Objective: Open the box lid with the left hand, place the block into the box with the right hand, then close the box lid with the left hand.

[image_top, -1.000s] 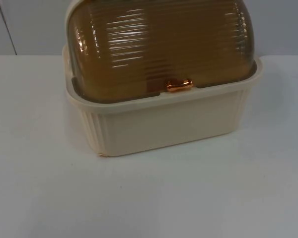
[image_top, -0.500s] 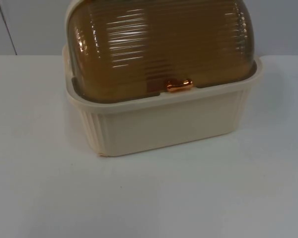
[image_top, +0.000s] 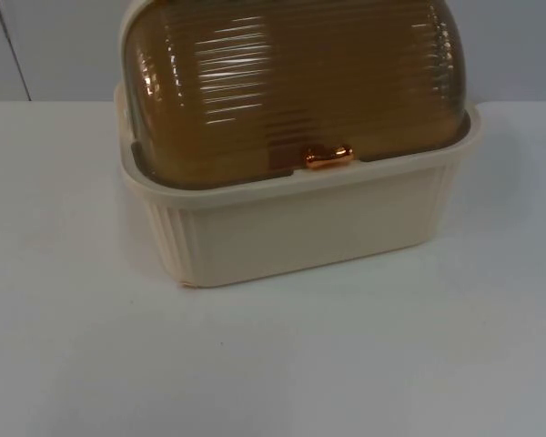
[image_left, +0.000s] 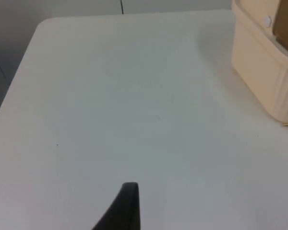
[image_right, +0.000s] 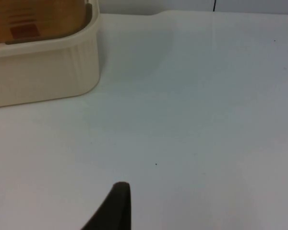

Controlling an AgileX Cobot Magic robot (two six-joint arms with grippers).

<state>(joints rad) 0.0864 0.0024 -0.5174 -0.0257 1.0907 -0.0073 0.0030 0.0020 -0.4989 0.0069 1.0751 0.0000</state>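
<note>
Top view shows a cream plastic box [image_top: 300, 228] with ribbed side walls, standing on the white table [image_top: 273, 364] close to the grey partition wall [image_top: 55, 45]. Its lid [image_top: 291, 82] is a domed cover of brown translucent plastic with fine horizontal ribs, and it is closed down on the box. A small shiny copper-coloured handle [image_top: 328, 157] sits at the front lower edge of the lid. In the left wrist view the left gripper [image_left: 127, 211] is over bare table, well apart from the box corner. In the right wrist view the right gripper [image_right: 116, 208] is also over bare table, well apart from the box. One black fingertip of each is seen, so I cannot tell how far either is open, but both hold nothing.
</note>
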